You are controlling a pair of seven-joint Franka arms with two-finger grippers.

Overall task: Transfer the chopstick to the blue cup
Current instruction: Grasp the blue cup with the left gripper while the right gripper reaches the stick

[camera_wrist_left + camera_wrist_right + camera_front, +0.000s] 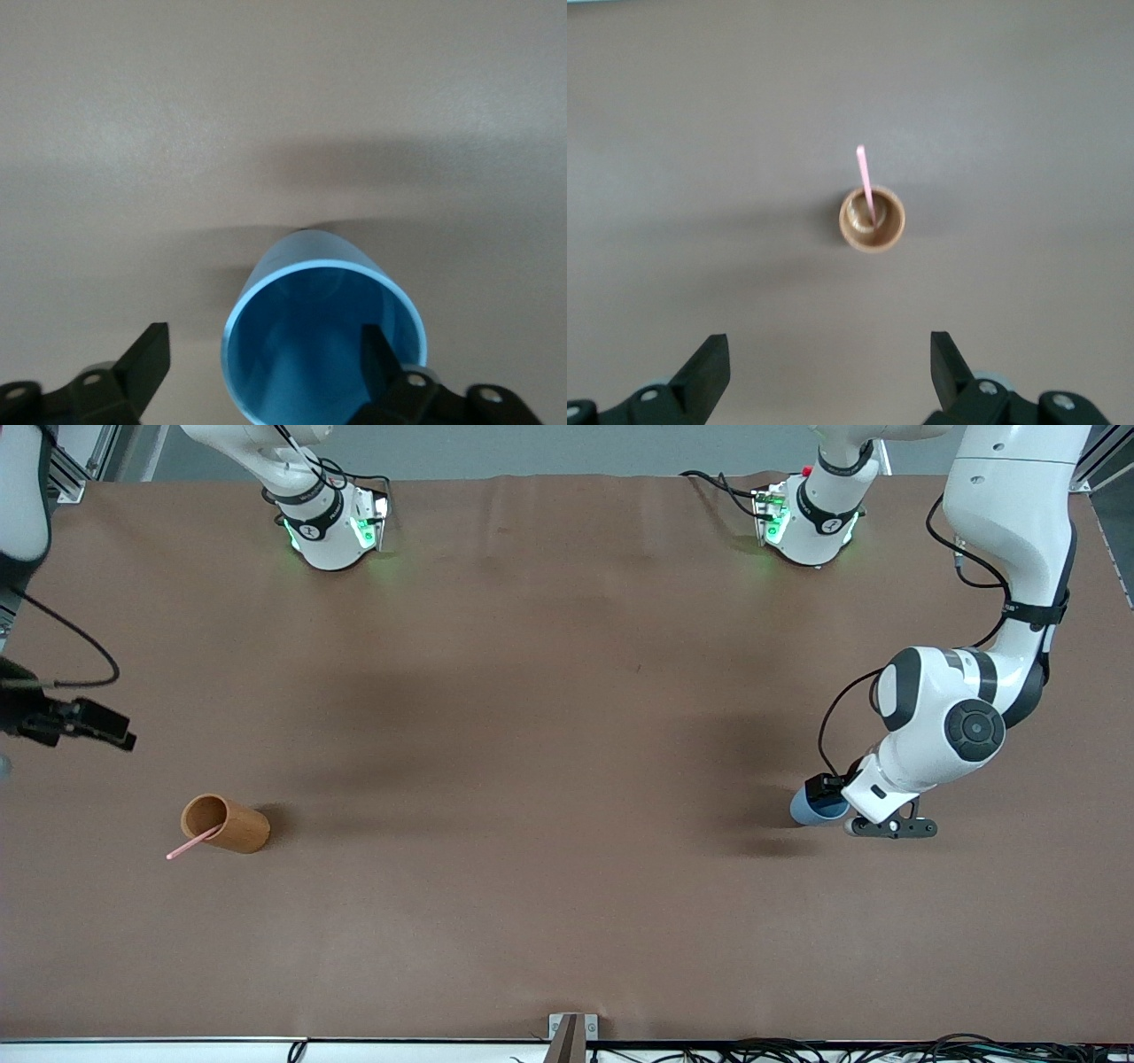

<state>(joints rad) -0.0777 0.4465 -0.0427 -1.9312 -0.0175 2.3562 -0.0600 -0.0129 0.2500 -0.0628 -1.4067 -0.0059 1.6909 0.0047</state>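
The blue cup (813, 806) stands upright toward the left arm's end of the table. My left gripper (858, 819) is low over it and open. In the left wrist view one fingertip (378, 354) hangs inside the blue cup's (310, 354) mouth and the other stands outside its wall, both apart from the rim, with my left gripper (264, 335) astride that wall. The pink chopstick (190, 844) leans in an orange-brown cup (229, 825) toward the right arm's end. My right gripper (111, 732) hangs open and empty, high above the table, and its wrist view shows the chopstick (865, 181) well apart from my right gripper (830, 363).
The orange-brown cup (872, 220) stands upright on the brown table cover (549, 779). Both arm bases (332, 527) stand at the edge farthest from the front camera. A metal bracket (572, 1033) and cables lie along the nearest edge.
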